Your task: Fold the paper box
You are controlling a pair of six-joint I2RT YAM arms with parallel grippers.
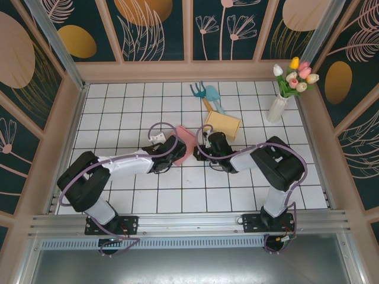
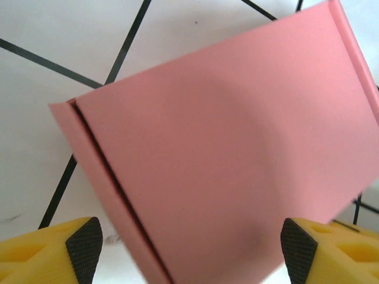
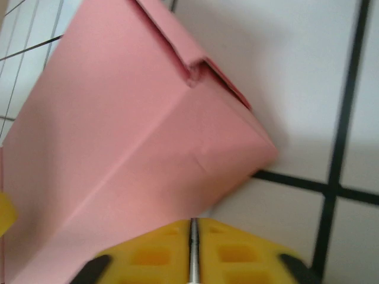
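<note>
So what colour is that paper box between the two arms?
Pink; the paper box shows best in the left wrist view.

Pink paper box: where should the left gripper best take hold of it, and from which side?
Probably its near end, coming from the left arm's side. That end of the pink paper box lies between the pads of the open left gripper, and the creased long edge looks stiffer than the flat panel. The right gripper is shut close to it.

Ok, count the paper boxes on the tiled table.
2. The pink paper box lies mid-table; the tan paper box sits just behind it, towards the white vase. No others seem hidden.
</note>
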